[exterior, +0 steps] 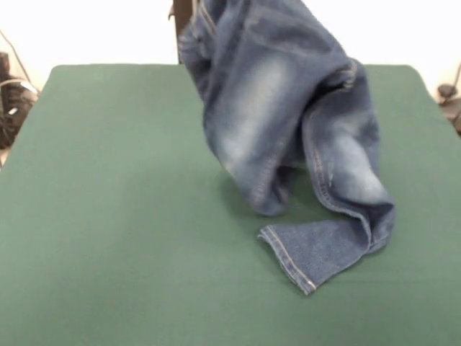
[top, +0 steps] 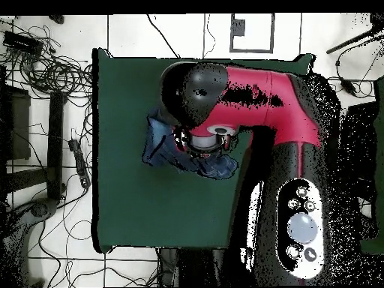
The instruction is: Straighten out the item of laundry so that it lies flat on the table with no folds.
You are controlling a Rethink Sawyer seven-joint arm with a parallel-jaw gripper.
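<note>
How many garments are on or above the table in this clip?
1. A pair of jeans hangs from above the table, with one leg hem resting on the cloth. In the overhead view the arm covers most of it; no other garment shows.

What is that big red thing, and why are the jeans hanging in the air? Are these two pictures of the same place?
Yes, both show one place from two cameras. One camera stands on the robot's side and looks out across the table; the other hangs above and looks straight down. The big red and black thing is the robot's arm, seen from above. The small blue jeans are lifted up, so most of them hang in the air, and only one leg's end lies on the green table. From above, the arm covers most of the jeans, so you see just blue bits poking out. The pincer shows at the arm's tip in the view from above, with its fingers down in the bunched jeans.
</note>
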